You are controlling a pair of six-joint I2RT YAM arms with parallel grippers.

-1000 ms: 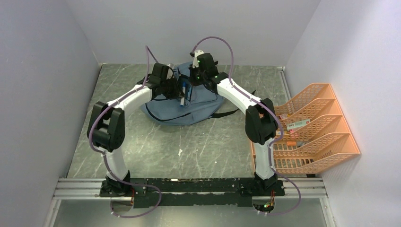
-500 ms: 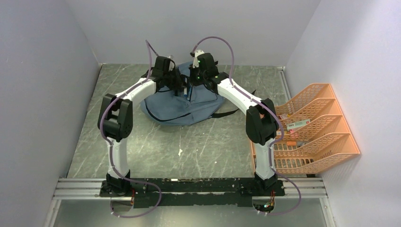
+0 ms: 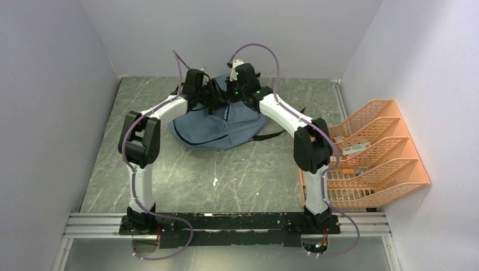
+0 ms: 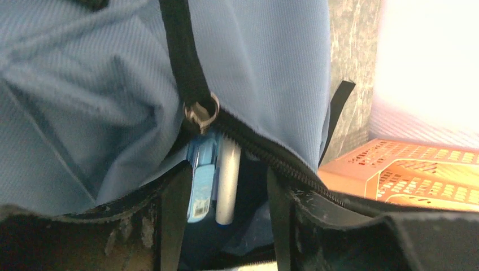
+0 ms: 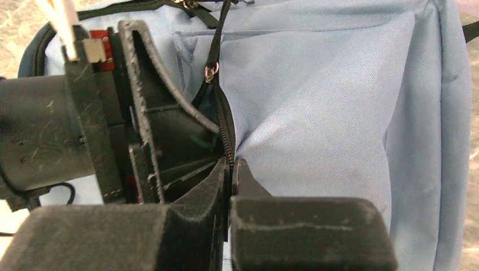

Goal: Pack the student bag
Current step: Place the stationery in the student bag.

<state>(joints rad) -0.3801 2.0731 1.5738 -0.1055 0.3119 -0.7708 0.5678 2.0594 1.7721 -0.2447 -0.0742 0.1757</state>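
- A robotics lab cell is shown: a grey marbled tabletop (image 3: 248, 169) is boxed in by plain white walls (image 3: 51, 84).
- Two white-and-black robot arms (image 3: 139, 148) are bolted to an aluminium rail (image 3: 90, 226) at its near edge.
- Purple cables (image 3: 261, 46) are looped along both arms.

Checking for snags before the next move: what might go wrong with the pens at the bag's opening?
1. The blue pen and white pen sit just under the zipper pull, between the fingers of the open left gripper; pulling it back might drag them out.
2. The right gripper pinches the edge of the bag; a slip could let the opening close on them.
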